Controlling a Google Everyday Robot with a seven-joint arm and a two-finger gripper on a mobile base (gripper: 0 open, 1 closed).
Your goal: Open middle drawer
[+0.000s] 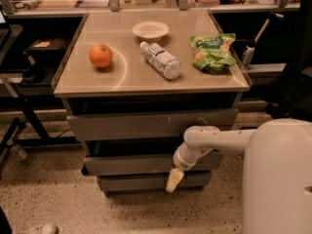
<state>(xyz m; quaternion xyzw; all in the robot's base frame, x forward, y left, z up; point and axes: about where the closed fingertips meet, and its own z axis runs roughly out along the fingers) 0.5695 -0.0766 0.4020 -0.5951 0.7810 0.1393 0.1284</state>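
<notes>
The grey cabinet has three drawer fronts. The top front is the tallest and carries pale scratch marks. The middle drawer is a plain wide grey front below it, with a dark gap above. The narrowest front is at the bottom. My gripper hangs from the white arm, its cream tip pointing down. It is right of centre, in front of the middle drawer's lower edge and over the bottom front. I cannot tell whether it touches either one.
On the cabinet top lie an orange, a white bowl, a plastic bottle on its side and a green chip bag. My white body fills the lower right. Dark shelving stands to the left.
</notes>
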